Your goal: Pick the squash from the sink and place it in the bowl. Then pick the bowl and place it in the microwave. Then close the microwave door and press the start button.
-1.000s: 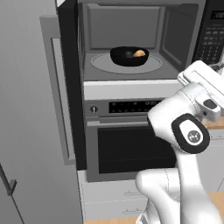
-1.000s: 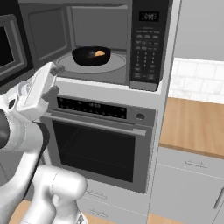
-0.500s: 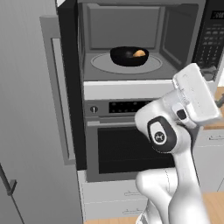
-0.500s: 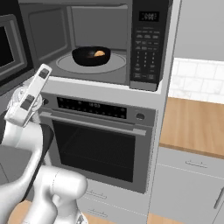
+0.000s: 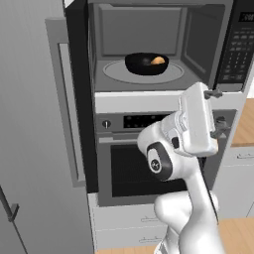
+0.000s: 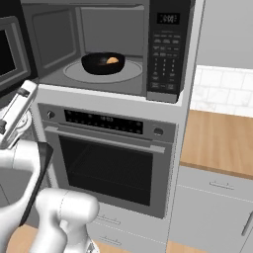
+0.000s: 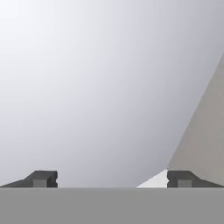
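Note:
The microwave stands open, and the glossy black bowl sits on its round grey turntable with the orange-tan squash inside it. Both also appear in the right base view, bowl and squash. The microwave door is swung wide to the left, and its black window faces inward. My gripper hangs below the cavity in front of the oven's control strip, open and holding nothing. In the hand view the gripper faces a blank pale surface. The sink is out of view.
The black keypad panel runs down the microwave's right side. Under it is the oven with a horizontal bar handle. A wooden counter lies to the right over grey drawers. A tall grey panel stands at the left.
The hand has dropped from beside the microwave opening and swung left, down to the oven's control strip, turning as it went. The bowl, squash and door have stayed put.

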